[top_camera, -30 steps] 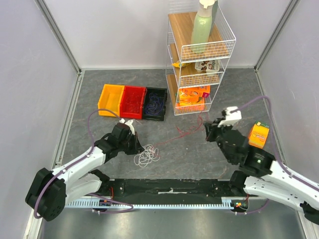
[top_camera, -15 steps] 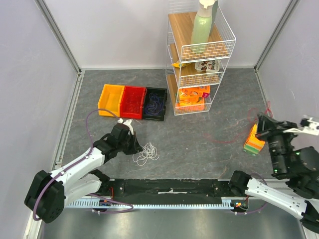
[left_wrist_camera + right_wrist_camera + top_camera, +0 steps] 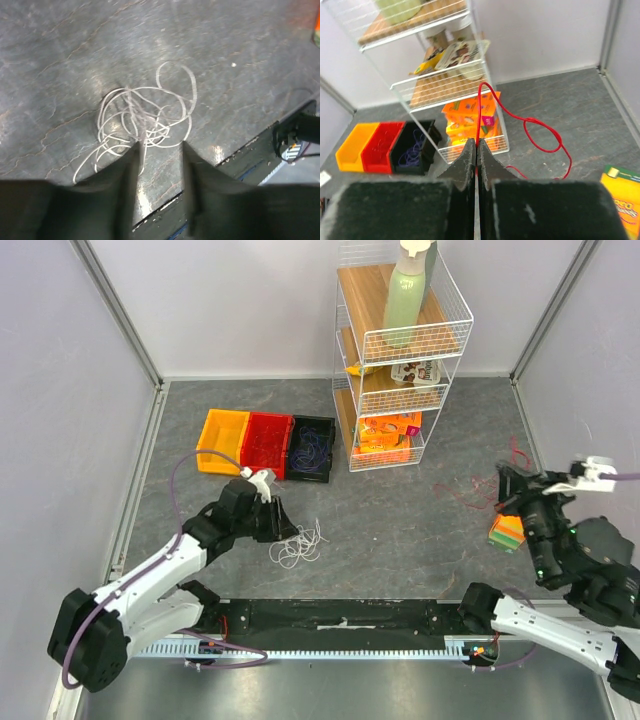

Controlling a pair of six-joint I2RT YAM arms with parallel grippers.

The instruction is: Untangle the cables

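Your left gripper shows its fingers parted, released, tips at the near edge of the loose white wire clump lying mid-frame on the grey tabletop. Your right gripper is clenched on the thin red wire, which rises centre-frame and loops right, beside the white wire rack.

The white cable is showing pale against the dark grey table, which is carrying faint lighter veins like stone, and the red cable is shining in a bright red. A yellow bin, a red bin and a black bin are showing plain colours, the black one holding purple cables, while the bottle is looking pale green.
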